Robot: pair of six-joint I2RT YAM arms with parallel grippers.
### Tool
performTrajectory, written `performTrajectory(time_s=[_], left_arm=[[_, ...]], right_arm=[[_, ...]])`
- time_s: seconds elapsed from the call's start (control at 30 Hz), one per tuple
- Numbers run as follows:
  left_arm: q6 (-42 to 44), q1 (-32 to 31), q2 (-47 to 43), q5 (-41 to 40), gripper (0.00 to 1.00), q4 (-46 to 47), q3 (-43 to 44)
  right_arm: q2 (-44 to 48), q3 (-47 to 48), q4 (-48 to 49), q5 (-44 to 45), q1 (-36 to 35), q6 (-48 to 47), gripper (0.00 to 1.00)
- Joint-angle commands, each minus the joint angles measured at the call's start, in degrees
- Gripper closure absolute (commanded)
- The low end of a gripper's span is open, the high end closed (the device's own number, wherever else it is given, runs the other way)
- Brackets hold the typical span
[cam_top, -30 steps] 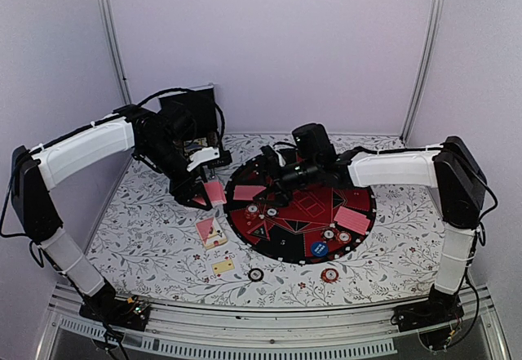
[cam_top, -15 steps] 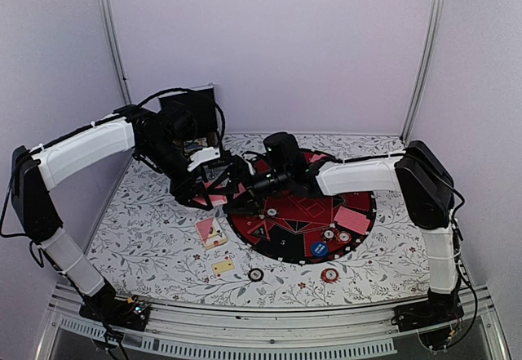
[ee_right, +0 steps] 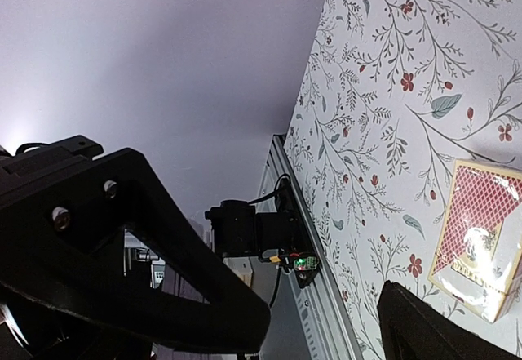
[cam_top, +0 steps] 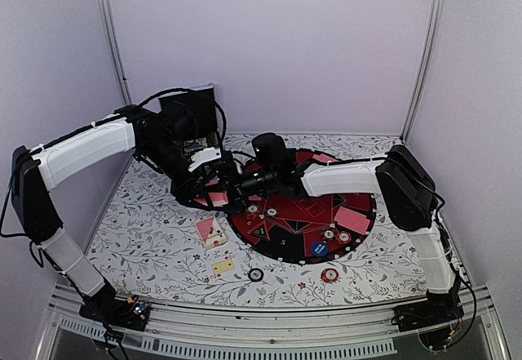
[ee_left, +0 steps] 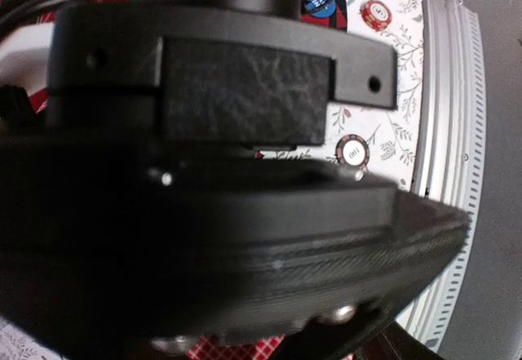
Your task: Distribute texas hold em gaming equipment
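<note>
Two sets of fingers meet at the mat's edge, a card between them.

From above, the left fingers [cam_top: 204, 195] are partly open around a pink-red card [cam_top: 214, 198] at the left rim of the round mat [cam_top: 285, 255]. The right fingers [cam_top: 236, 190] sit just beside them, tips toward that card. The deck [cam_top: 212, 232] lies on the desk [cam_top: 147, 237], near and below both. On the left wrist view, the right arm's black body blocks nearly everything. A sliver of red-checked card [ee_left: 236, 348] shows beneath it, and a striped chip [ee_left: 353, 151] lies beyond. On the right wrist view, the right fingers [ee_right: 163, 278] stand wide apart and hold nothing. The deck [ee_right: 481, 237] rests on the desk past the gap, close to the smaller finger.
</note>
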State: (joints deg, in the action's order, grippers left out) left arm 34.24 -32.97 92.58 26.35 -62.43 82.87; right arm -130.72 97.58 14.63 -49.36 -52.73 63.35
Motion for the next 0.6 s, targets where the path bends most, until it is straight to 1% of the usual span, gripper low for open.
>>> performTrajectory(time_s=[0.0,0.17,0.27,0.47,0.57], left_arm=[[-0.2,-0.9,-0.6,0.8,1.0,0.8,0.8],[-0.1,-0.9,-0.7,0.7,1.0,0.7,0.8],[-0.1,-0.9,-0.9,0.7,1.0,0.6,0.9],[0.2,-0.9,-1.0,0.5,1.0,0.6,0.8],[0.3,-0.9,-1.1,0.5,1.0,0.6,0.7]], right_arm=[[-2.4,2.4,1.9,-1.6,-0.5,1.4,0.04],[-3.2,2.2,1.9,-2.3,-0.3,1.5,0.12],[-3.0,0.9,2.0,-2.8,0.2,1.6,0.2],[-1.1,-2.4,2.4,-3.1,1.9,1.3,0.32],[0.1,-3.6,2.3,-3.1,2.8,1.1,0.4]])
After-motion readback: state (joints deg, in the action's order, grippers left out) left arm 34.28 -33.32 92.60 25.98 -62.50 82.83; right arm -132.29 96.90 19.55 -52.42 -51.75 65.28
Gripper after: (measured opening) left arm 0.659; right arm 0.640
